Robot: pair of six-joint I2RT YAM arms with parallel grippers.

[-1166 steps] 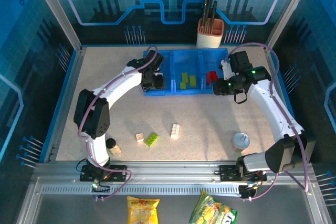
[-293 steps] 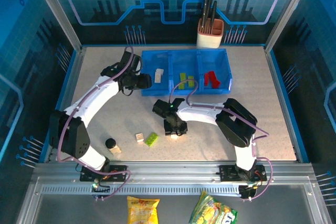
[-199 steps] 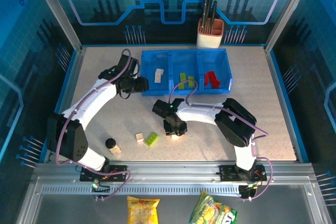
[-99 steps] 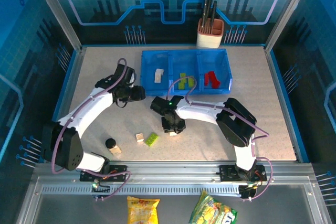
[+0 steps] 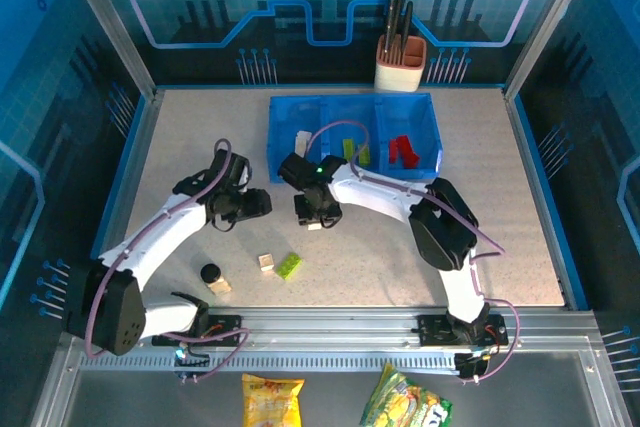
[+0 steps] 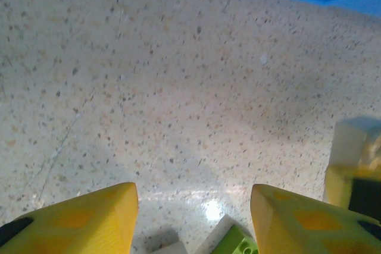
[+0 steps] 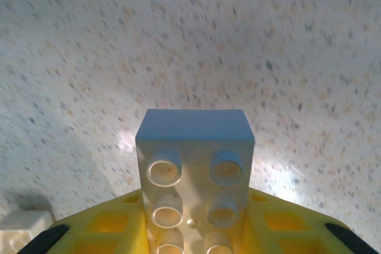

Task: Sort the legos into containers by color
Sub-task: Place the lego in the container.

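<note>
Right gripper (image 5: 316, 217) is clamped on a white brick (image 7: 193, 171). It looks held just off the table, but the top view is too coarse to be sure. The brick's long axis runs along the fingers, with about half of it sticking out past the tips.

The key relation is with the tray (image 5: 273, 137). Its left bin (image 5: 288, 122) already has one white piece and lies straight beyond the gripper, away from the arm bases and near. The near wall stands between them, so I'd expect the carry to go up and over it.

Left gripper (image 6: 193, 197) has its jaws apart and empty. It is pointed down at the table, near the loose green brick (image 5: 289, 265) and the second white brick (image 5: 266, 262). The left arm is the nearer one for those two.
</note>
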